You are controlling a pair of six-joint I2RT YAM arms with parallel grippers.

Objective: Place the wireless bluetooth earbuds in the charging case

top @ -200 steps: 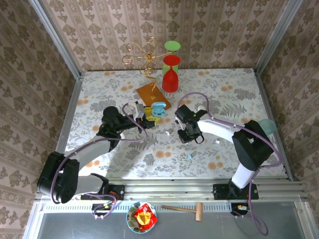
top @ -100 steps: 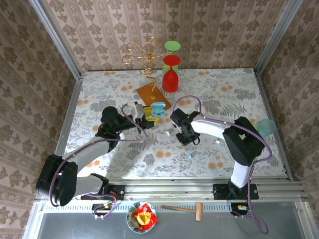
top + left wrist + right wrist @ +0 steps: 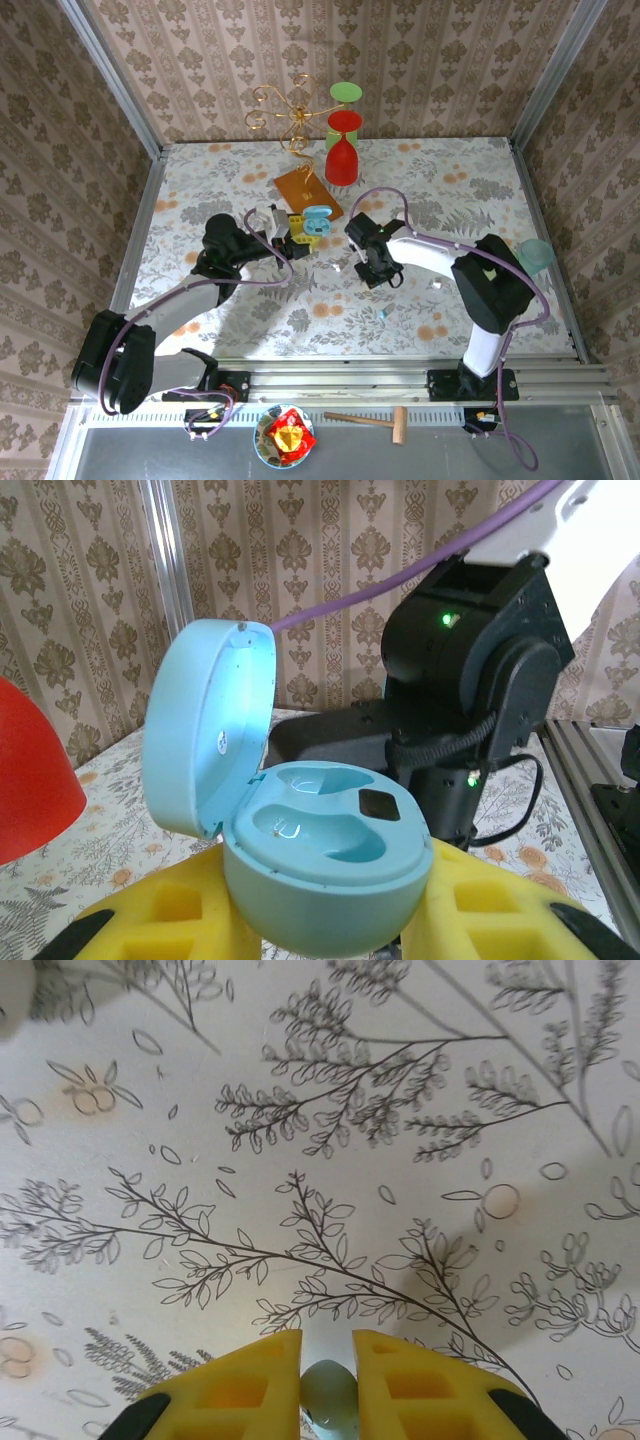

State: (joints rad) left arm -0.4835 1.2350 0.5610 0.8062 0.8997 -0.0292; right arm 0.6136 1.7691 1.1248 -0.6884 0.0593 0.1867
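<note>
The earbud [image 3: 328,1392] is a tiny, smooth, pale blue-green nub. I judge it to be hard plastic and almost weightless, so it is likely to squirt out of a pinch or roll if it is nudged. It is best gripped across its rounded body with a light, centred squeeze rather than by any thin stem. It sits between the yellow pads of the right gripper [image 3: 327,1360], low over the table [image 3: 420,1110] near its middle. The jaws stand narrow, with a pad against each side of the earbud, so I read this as a hold. Whether the earbud has lifted off the surface cannot be told. The case [image 3: 310,865] is a smooth, light blue pebble, rigid and probably light as well. Its hinged lid [image 3: 205,740] stands open and upright, and that thin hinge is the part to spare from any knock. The left gripper [image 3: 320,925] is closed on the case's lower shell, one yellow finger on each side, and holds it with the two wells facing up. Both wells look empty, and a small dark square sits on the flat face beside them. From above, the case [image 3: 318,224] hangs left of the table's centre, somewhat toward the far edge, with the right gripper [image 3: 371,266] near it on the right. A couple of pale specks [image 3: 436,284] lie toward the near-right part of the table — perhaps more earbuds, though they are too small to tell.
</note>
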